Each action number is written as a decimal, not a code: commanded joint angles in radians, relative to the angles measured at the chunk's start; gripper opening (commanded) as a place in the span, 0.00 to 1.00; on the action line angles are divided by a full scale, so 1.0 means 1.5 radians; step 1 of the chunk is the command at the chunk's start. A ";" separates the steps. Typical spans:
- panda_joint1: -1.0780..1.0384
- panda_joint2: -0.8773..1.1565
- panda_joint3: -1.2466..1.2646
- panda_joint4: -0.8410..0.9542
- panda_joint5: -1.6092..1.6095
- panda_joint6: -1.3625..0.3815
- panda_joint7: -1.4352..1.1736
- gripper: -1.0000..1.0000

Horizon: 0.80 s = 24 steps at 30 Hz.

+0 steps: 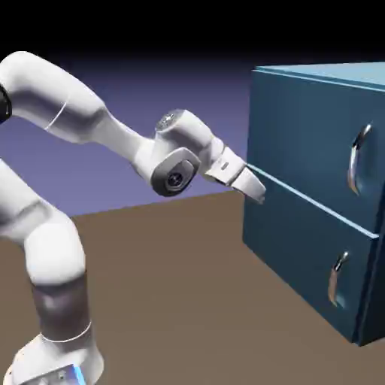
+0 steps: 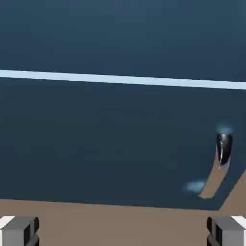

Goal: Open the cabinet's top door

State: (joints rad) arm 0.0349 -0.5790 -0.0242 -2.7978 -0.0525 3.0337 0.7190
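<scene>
The teal-blue cabinet (image 1: 316, 188) stands at the exterior view's right. Its top door (image 1: 308, 135) is flush with the front, and a long curved silver handle (image 1: 359, 158) sits near its right side. My gripper (image 1: 256, 189) hovers just left of the cabinet front, at the height of the pale seam between the two panels and well away from that handle. In the hand view the top door (image 2: 120, 33) fills the area above the seam. My gripper (image 2: 123, 233) is open with nothing between its grey fingertips (image 2: 19, 230).
Below the seam is the shorter lower panel (image 1: 301, 248) with its small silver handle (image 1: 338, 278), which also shows in the hand view as the small handle (image 2: 223, 149). The brown table (image 1: 173, 286) runs under the arm up to the cabinet's base.
</scene>
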 commanded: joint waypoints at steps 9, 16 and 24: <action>0.114 -0.045 -0.120 0.061 -0.261 -0.017 -0.109 0.50; 0.203 -0.080 -0.214 0.108 -0.464 -0.029 -0.195 0.50; 0.304 -0.120 -0.321 0.162 -0.696 -0.044 -0.292 0.50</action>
State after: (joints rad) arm 0.4914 -0.7583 -0.5057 -2.5556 -1.0962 2.9674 0.2812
